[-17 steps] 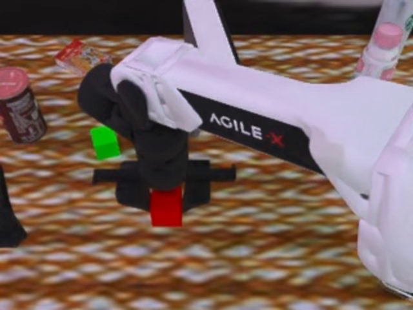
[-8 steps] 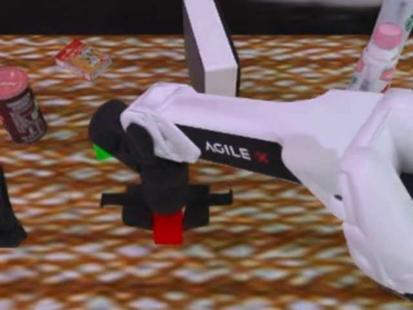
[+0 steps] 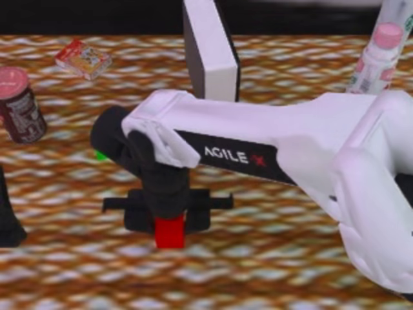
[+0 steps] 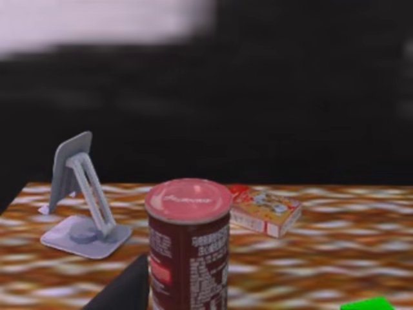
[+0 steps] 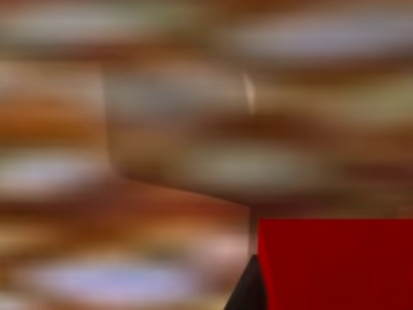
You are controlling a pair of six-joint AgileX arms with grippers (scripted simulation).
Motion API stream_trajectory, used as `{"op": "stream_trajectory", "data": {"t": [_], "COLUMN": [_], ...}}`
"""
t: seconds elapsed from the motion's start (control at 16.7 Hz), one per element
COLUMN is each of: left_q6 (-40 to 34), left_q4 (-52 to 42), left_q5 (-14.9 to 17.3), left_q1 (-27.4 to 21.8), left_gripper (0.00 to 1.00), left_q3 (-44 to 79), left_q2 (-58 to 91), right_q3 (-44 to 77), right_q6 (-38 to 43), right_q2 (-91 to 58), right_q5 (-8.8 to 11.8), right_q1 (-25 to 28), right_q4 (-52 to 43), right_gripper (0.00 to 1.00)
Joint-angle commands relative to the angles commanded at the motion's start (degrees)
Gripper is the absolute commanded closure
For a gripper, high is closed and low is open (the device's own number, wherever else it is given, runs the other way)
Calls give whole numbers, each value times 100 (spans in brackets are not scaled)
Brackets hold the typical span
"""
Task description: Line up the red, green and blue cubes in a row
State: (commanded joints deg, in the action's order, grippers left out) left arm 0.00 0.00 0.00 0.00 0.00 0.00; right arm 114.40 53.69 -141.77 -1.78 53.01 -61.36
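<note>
Right arm (image 3: 303, 148): mine, reaching across the worktop (image 3: 271, 271) from the right; the largest thing in the top view. Its dark band carries the one piece of writing I can read, "AGILE" followed by a red X.
Right jaws (image 3: 169, 227): closed on the red cube, low over the worktop, left of centre.
Left arm (image 3: 8, 219): parked at the left edge, only a dark sliver showing; I cannot tell the state of its jaws.
White box (image 3: 210, 48): upright at the far side, no print visible.
Dark red can (image 3: 19, 103): far left, pink lid; label text there but unreadable.
White bottle (image 3: 377, 55): far right, pink cap, label unreadable.
Printed packet (image 3: 82, 58): far left, red and white, print unreadable.
Red cube (image 3: 169, 231): gripped, near side of my wrist.
Green cube (image 3: 100, 155): just a sliver left of my wrist, well behind and to the left of the red one.
Blue cube: not in view.
Progress: early, I judge; red is being placed, no row visible yet, blue remains.
</note>
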Motion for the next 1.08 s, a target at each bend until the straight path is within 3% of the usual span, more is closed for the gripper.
{"op": "stream_trajectory", "data": {"t": [0.6, 1.08], "left_q6": [0, 0], "left_q4": [0, 0], "left_q5": [0, 0], "left_q1": [0, 0], "left_gripper": [0, 0], "left_q3": [0, 0], "left_q2": [0, 0], "right_q3": [0, 0], "right_q6": [0, 0], "right_q2": [0, 0], "right_q5": [0, 0], "right_q1": [0, 0], "right_q4": [0, 0], "right_gripper": [2, 0]}}
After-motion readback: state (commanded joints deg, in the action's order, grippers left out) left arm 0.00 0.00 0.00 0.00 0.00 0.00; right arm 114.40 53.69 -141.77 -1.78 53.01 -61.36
